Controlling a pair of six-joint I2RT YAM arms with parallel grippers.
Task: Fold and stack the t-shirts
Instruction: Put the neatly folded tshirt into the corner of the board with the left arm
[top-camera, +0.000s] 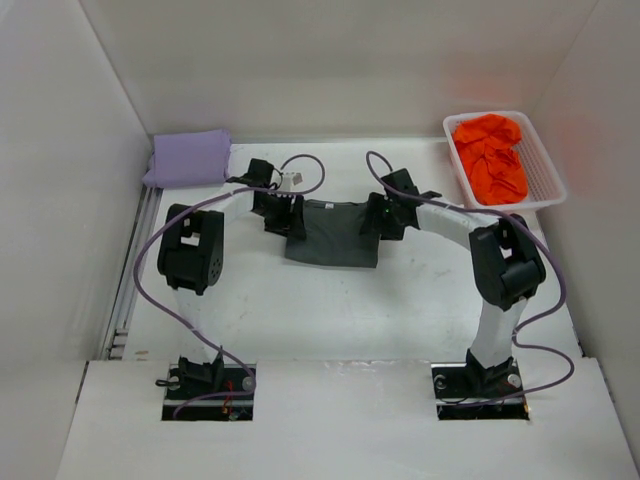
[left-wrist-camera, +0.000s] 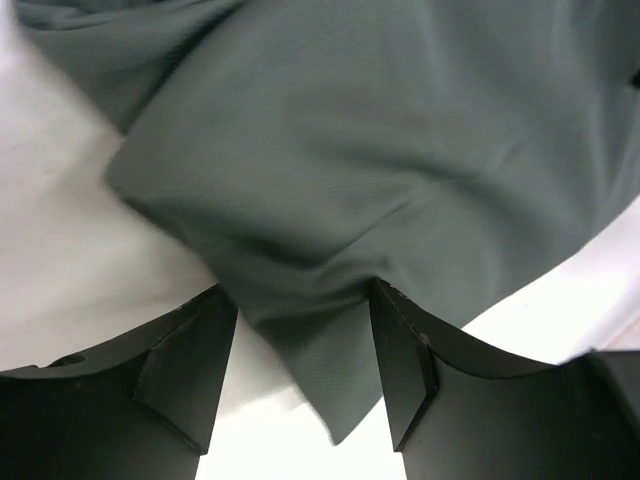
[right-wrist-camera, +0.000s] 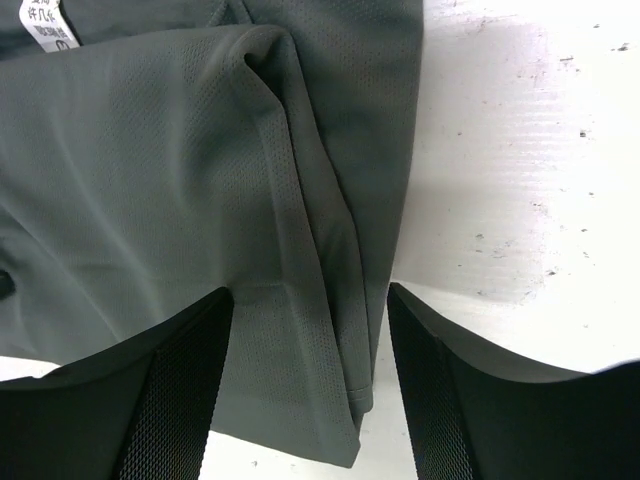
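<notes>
Top: dark grey shirt (top-camera: 333, 238) lies mid-table (top-camera: 330, 320), part-folded, with its long axis running left-right. It sits between the left gripper (top-camera: 289, 216) and the right gripper (top-camera: 381, 216). The collar end is at the far side. Lavender shirt (top-camera: 188, 158) is folded at the far left; orange shirt (top-camera: 490, 158) sits crumpled in the basket (top-camera: 549, 170).

Left wrist: left gripper (left-wrist-camera: 300, 290) is part open, with a shirt corner (left-wrist-camera: 380, 150) lying between the fingers, not pinched.

Right wrist: right gripper (right-wrist-camera: 308, 292) has its jaws apart and grips nothing, with the layered fold edge (right-wrist-camera: 150, 180) between them. The neck label (right-wrist-camera: 50, 25) shows at top left.

Risk: if either arm retreats low, a finger could snag the cloth and drag the fold open (the right edge looks loose).
</notes>
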